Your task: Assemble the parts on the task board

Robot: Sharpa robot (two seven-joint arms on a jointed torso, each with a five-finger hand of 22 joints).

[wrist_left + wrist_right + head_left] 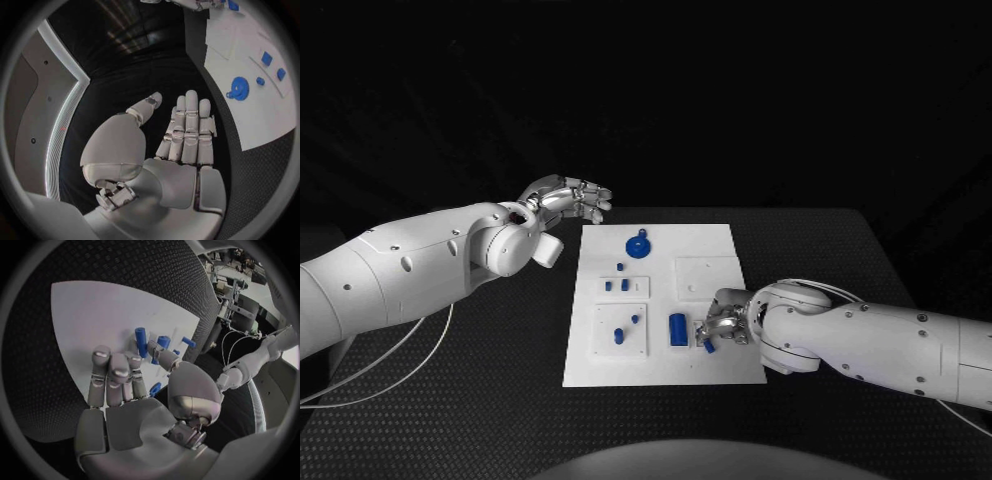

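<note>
Right hand (724, 325) over task board (718, 240) near edge, fingers curled beside blue cylinder (678, 329), prob. pre-grasp; left hand (568, 198), fingers loosely apart, empty, parked off far-left corner.

The right hand (726, 322) hides part of the task board (718, 372).

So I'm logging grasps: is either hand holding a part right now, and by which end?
The left hand holds nothing, its fingers straight. The right hand hangs over the board by a blue cylinder; whether it pinches anything cannot be told.
</note>
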